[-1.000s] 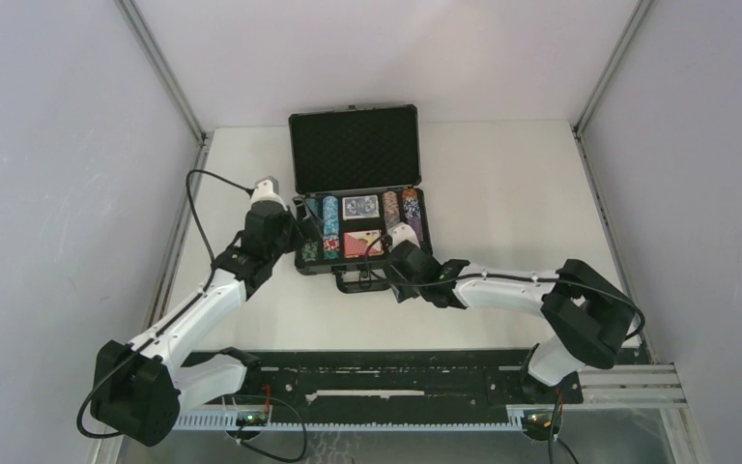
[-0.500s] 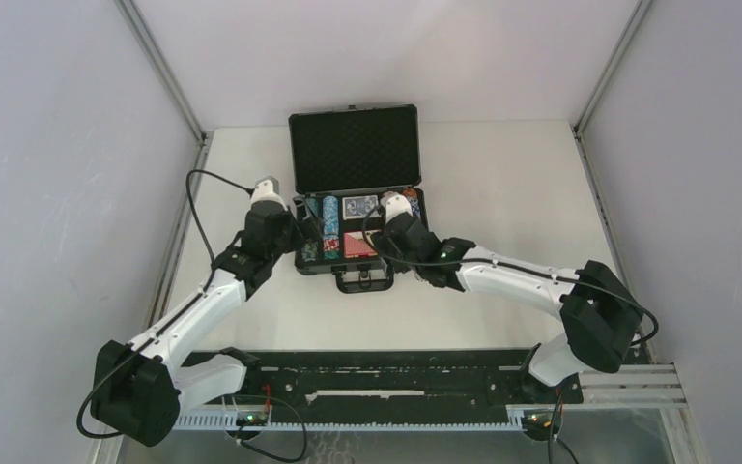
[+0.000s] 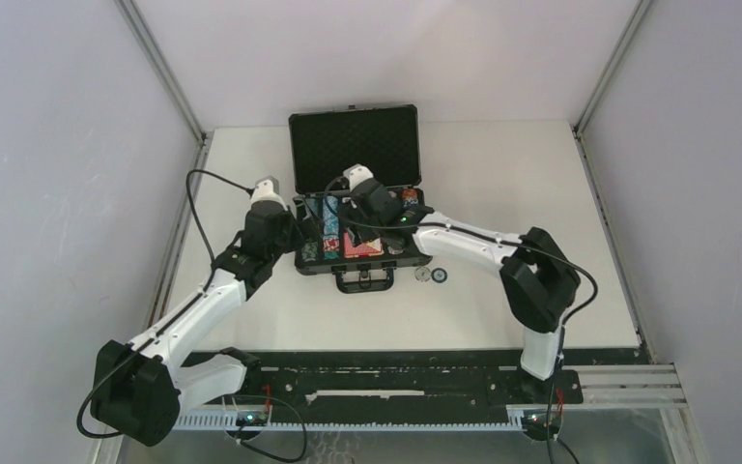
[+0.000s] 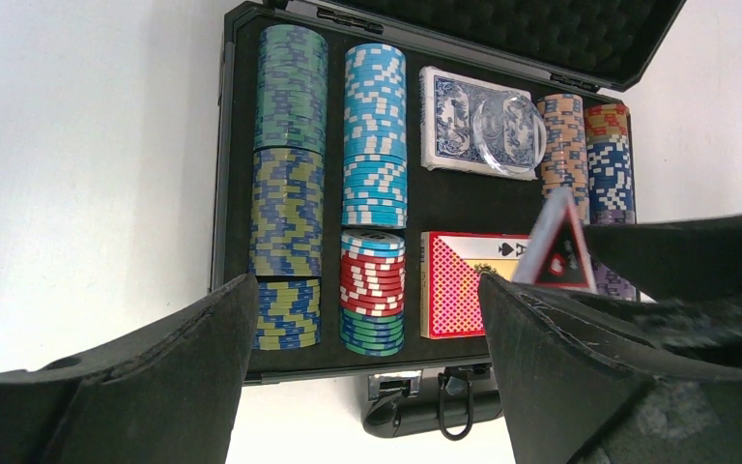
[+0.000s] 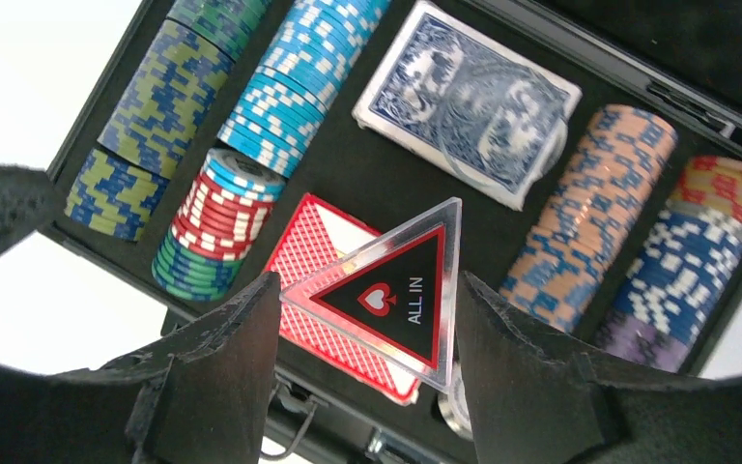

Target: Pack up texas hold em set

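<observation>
**White arms, black joints**

Left arm [image 3: 198, 307], lower left, and right arm [image 3: 464, 237], right: white links, bulky black joints, thin black cables [image 3: 214, 176]. Left gripper [image 4: 367, 290] and right gripper [image 5: 367, 285] have matte black, rough wedge fingers [image 4: 155, 387].

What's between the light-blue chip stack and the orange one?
The blue card deck, with a clear round button lying on it toward the orange chip stack. Both wrist views show it.

Card decks [image 4: 454, 97] lie between chip rows [image 4: 375, 135] in the briefcase [image 4: 235, 193].
</observation>
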Robot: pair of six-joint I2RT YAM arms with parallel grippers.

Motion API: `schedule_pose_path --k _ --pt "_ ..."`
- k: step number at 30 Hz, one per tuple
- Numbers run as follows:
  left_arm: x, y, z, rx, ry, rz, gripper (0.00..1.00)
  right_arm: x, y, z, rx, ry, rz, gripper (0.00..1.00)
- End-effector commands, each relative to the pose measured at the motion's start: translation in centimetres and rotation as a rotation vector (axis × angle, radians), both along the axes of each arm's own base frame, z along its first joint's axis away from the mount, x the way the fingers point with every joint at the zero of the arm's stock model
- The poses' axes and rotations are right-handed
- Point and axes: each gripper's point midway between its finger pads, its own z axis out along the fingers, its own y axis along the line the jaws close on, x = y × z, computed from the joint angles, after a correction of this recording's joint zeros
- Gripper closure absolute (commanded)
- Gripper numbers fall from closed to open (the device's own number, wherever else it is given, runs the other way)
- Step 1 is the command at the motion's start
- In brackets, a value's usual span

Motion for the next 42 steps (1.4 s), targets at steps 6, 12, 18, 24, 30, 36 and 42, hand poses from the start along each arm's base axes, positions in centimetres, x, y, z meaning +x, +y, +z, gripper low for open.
schedule_pose_path --k 6,12,18,24,30,36,42 --pt "0.2 0.4 -0.3 0.011 -0.009 0.018 0.12 3.0 2.9 -0.2 -0.02 -0.028 0.039 0.17" --pt "0.3 0.4 -0.5 0.013 -0.004 0.016 0.12 4.5 0.5 4.2 0.0 -0.148 -0.064 0.08" --pt "-0.1 2.6 0.3 0.09 -0.045 0.11 0.12 3.0 -7.0 6.2 0.081 -0.157 -0.26 0.09" --pt "-0.8 1.9 1.8 0.08 -0.091 0.093 0.13 -1.6 -14.6 2.0 0.05 -0.081 -0.406 0.13" --pt "-1.1 -0.2 2.3 0.054 -0.097 0.028 0.13 -5.3 -17.8 -2.6 0.092 0.036 -0.47 0.17" --pt "-1.5 -1.5 2.2 0.041 -0.089 -0.018 0.13 -6.7 -18.6 -6.7 0.011 0.11 -0.51 0.2" --pt "-1.4 -1.7 1.7 0.046 -0.072 -0.028 0.13 -7.3 -18.0 -9.3 -0.052 0.137 -0.507 0.24"
